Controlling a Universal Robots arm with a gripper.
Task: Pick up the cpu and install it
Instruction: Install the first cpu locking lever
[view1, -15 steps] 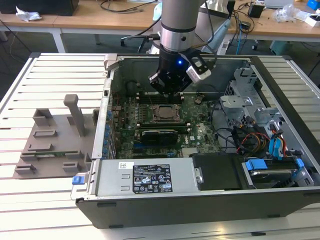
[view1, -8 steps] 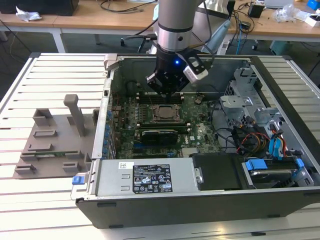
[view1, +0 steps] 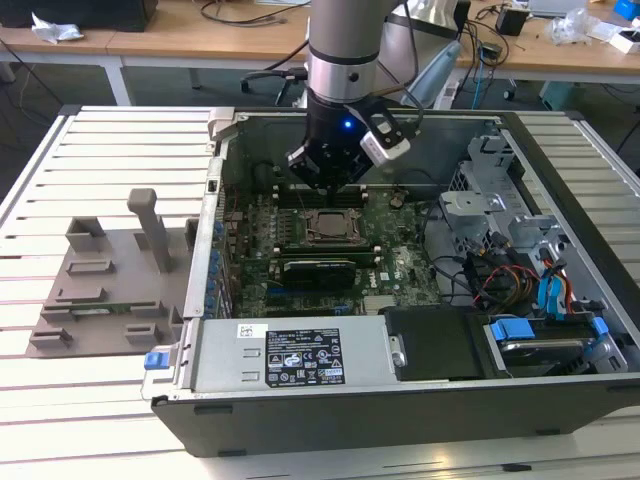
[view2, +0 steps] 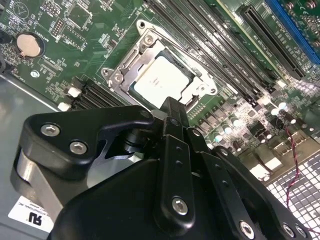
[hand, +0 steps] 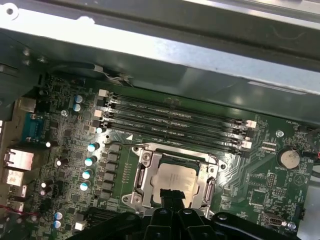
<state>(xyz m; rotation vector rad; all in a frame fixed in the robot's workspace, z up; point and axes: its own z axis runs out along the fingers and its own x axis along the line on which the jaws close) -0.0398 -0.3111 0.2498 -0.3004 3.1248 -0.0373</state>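
Note:
The cpu lies flat in the motherboard's socket, its silvery top bare inside the metal socket frame. In the first wrist view the cpu sits the same way, square within the frame. My gripper is shut, its black tip hanging over one edge of the chip with nothing held between the fingers. I cannot tell whether the tip touches the chip. In the exterior view the gripper hovers just above the socket and cpu inside the open computer case.
Empty black memory slots run beside the socket. The case's metal wall stands close behind them. Drive cages and coloured cables are at the exterior view's right. A grey fixture lies on the slatted table at that view's left.

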